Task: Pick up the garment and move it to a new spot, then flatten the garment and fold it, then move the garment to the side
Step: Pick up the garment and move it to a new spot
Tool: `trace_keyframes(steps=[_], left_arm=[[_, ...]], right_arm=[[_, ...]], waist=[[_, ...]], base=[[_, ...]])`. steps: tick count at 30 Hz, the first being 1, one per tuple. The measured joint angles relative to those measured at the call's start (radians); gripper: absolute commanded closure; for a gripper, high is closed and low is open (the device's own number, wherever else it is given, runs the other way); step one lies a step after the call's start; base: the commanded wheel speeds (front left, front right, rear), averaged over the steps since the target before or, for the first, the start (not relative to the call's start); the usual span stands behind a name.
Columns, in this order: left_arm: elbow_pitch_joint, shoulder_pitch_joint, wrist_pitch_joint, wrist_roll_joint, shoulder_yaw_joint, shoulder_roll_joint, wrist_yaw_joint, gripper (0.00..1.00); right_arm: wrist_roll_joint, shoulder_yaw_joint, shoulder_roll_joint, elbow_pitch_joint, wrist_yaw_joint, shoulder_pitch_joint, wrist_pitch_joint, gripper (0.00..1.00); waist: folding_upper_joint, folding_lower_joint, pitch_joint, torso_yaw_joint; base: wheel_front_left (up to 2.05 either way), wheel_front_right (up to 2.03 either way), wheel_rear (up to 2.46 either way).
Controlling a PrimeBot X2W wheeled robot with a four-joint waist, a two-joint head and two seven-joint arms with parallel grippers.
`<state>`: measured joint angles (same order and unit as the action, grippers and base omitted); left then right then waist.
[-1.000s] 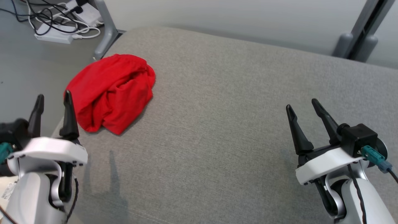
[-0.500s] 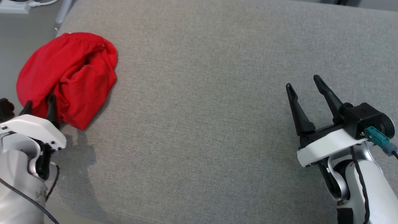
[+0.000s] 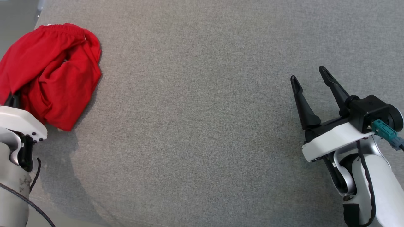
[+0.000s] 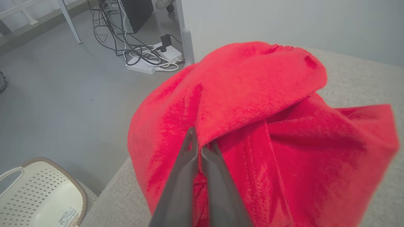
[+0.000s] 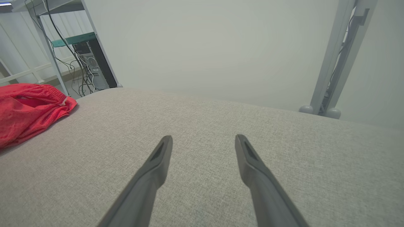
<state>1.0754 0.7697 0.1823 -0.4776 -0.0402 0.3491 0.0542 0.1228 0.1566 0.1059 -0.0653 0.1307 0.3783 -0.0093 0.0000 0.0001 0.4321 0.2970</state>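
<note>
The garment [image 3: 50, 72] is a crumpled red heap at the left edge of the grey cushioned surface [image 3: 202, 126]. In the left wrist view the garment [image 4: 268, 126] looms close. My left gripper [image 4: 199, 146] has its two fingers pressed together, with the tips tucked under a fold of the red cloth. The head view has the left gripper [image 3: 14, 98] buried in the near-left side of the heap, its white wrist just below. My right gripper [image 3: 307, 73] hovers open over bare cushion far to the right. The right wrist view has its fingers [image 5: 203, 138] spread and the garment [image 5: 28, 107] at far left.
The cushion's left edge drops to grey floor beside the garment. Down there stand a white perforated basket [image 4: 41, 195] and a power strip with tangled cables [image 4: 151, 60]. A metal frame leg [image 5: 331, 63] rises behind the cushion's far right edge.
The head camera has tilted down, shifting the whole picture. My left gripper went forward into the garment's near side and shut on it. The right gripper stays open.
</note>
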Motion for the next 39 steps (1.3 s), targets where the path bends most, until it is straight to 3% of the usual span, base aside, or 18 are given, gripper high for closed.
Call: trace_keyframes(steps=[10, 17, 30, 35, 39], left_arm=[[-0.111, 0.009, 0.074, 0.021, -0.009, 0.029, 0.024, 1.00], [-0.316, -0.096, 0.078, 0.044, -0.012, 0.040, -0.010, 1.00], [-1.076, -0.505, -0.112, 0.081, -0.006, 0.067, -0.203, 1.00], [-1.285, -0.603, -0.175, 0.102, -0.027, 0.061, -0.247, 1.00], [-1.380, -0.622, -0.204, 0.108, -0.063, 0.054, -0.249, 1.00]], right_arm=[[0.009, -0.028, -0.014, -0.026, 0.000, -0.032, -0.038, 0.00], [0.021, -0.046, -0.032, -0.043, 0.000, -0.082, -0.065, 0.00], [0.055, -0.077, -0.052, -0.053, 0.000, -0.171, -0.097, 0.00], [0.061, -0.071, -0.056, -0.051, 0.000, -0.175, -0.101, 0.00], [0.072, -0.058, -0.057, -0.046, 0.000, -0.165, -0.106, 0.00]], waist=[[0.0000, 0.0000, -0.094, 0.001], [0.0000, -0.0001, -0.184, -0.008], [0.0000, -0.0001, -0.324, -0.087], [0.0000, -0.0001, -0.331, -0.136], [0.0000, -0.0001, -0.323, -0.187]], base=[[0.00, 0.00, 0.00], [0.00, 0.00, 0.00], [0.00, 0.00, 0.00], [0.00, 0.00, 0.00], [0.00, 0.00, 0.00]])
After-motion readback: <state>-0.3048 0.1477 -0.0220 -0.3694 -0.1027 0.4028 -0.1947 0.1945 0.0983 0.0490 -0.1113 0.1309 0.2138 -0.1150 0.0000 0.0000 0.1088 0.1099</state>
